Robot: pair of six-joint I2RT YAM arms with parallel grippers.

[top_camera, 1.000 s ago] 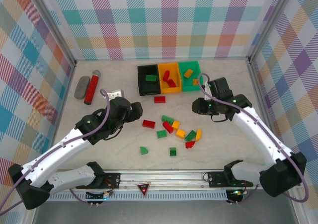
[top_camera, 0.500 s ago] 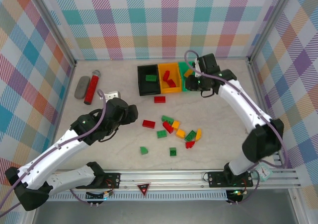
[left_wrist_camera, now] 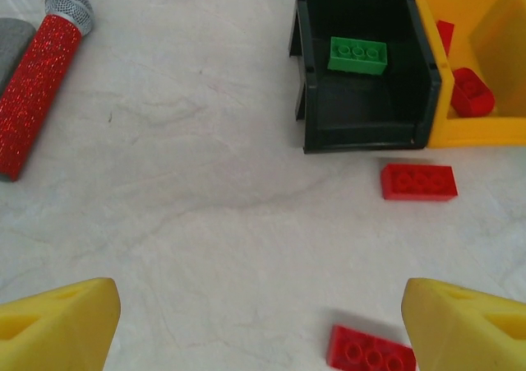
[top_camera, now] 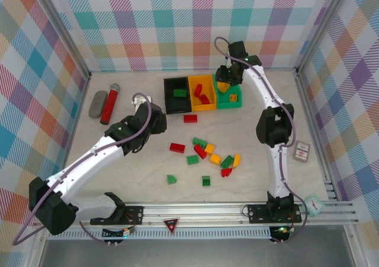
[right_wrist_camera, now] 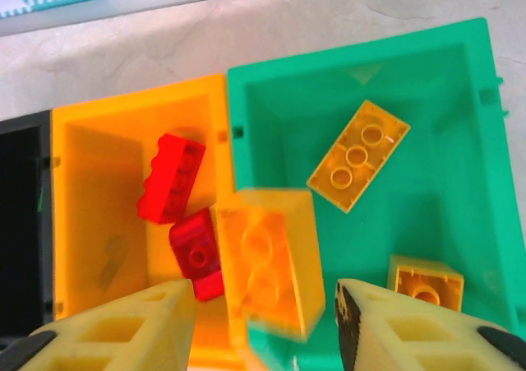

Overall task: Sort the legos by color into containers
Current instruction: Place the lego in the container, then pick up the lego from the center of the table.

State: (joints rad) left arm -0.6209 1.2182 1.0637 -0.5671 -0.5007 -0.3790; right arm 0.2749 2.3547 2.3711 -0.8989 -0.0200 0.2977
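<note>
Marble-look tabletop (top_camera: 136, 190), enclosed by pastel plaid walls. Containers: three open bins in a touching row at the far side, namely black bin (top_camera: 167, 95), orange bin (top_camera: 203, 108) and green bin (top_camera: 228, 105). Contents: the black bin holds one green brick (left_wrist_camera: 357, 56); the orange bin holds two red bricks (right_wrist_camera: 171, 178); the green bin holds a flat orange-yellow brick (right_wrist_camera: 358, 155) and a smaller orange-yellow brick (right_wrist_camera: 425, 282). Right fingers (right_wrist_camera: 123, 326): parted, above the wall shared by the orange and green bins, with a large orange-yellow brick (right_wrist_camera: 267, 260) in the gap between them, a sliver of space on each side and its lower edge blurred. Left fingers (left_wrist_camera: 57, 317): spread wide above the tabletop, short of the black bin. Loose legos: a red brick (top_camera: 190, 118) just in front of the black bin; a second red brick (top_camera: 177, 147) nearer the arms; a mixed cluster (top_camera: 213, 154) of red, green and orange-yellow pieces at mid-table; a green sloped piece (top_camera: 172, 179) and a small green brick (top_camera: 205, 180) apart from it, nearer still. Other items: a red glitter toy microphone (top_camera: 109, 104) with a silver head and a grey oval object (top_camera: 96, 104) just beside it, far left.
</note>
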